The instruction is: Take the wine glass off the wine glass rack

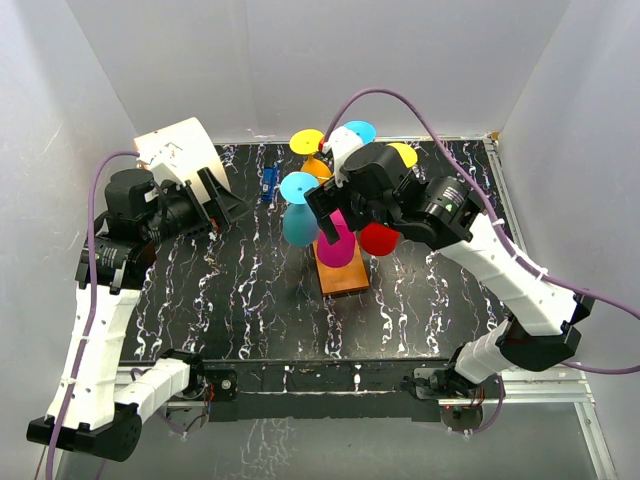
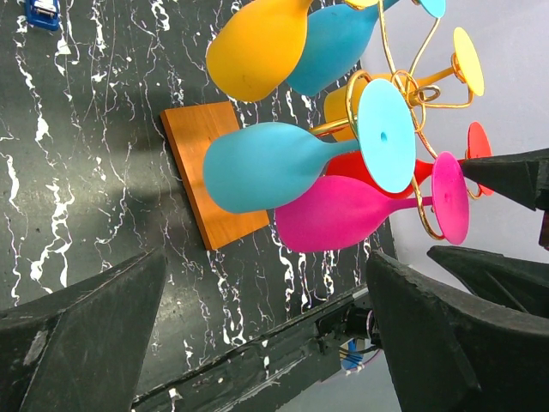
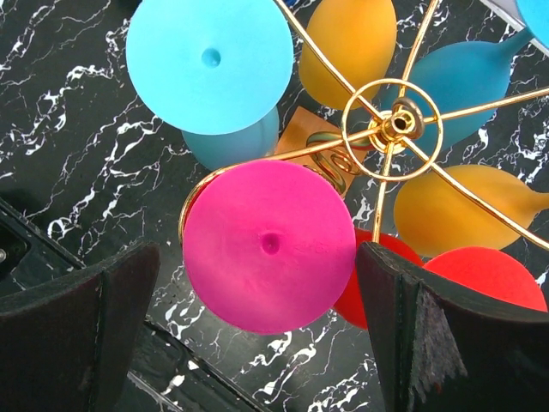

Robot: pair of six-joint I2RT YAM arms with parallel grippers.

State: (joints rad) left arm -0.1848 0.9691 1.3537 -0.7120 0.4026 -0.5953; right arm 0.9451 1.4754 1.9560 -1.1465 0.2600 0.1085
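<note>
Approach geometry for the pink wine glass (image 3: 268,245), which hangs foot-up on the wine glass rack (image 1: 343,272) near the middle of the bench (image 1: 230,300). My right gripper (image 1: 328,215) hovers directly over the rack with its jaws released and spread wide. The glass's round foot lies centred between them and just below, and nothing is grasped. The glass's long axis stands upright, bowl down, so it runs straight along my right wrist's line of sight. My left gripper (image 1: 228,198), likewise released and empty, sits well apart toward the bench's left edge, facing the rack side-on, so the right arm is plainly the nearer. The right wrist view shows the feet, the gold hub (image 3: 396,124) and the spokes from above, with the pink bowl hidden under its own foot. The left wrist view supplies what that hides: bowl and stem in profile, close beside a cyan glass (image 2: 262,167), and the curled wire holding the stem. In my judgement the foot must slide outward along its spoke, away from the hub, and neighbouring bowls could be knocked
</note>
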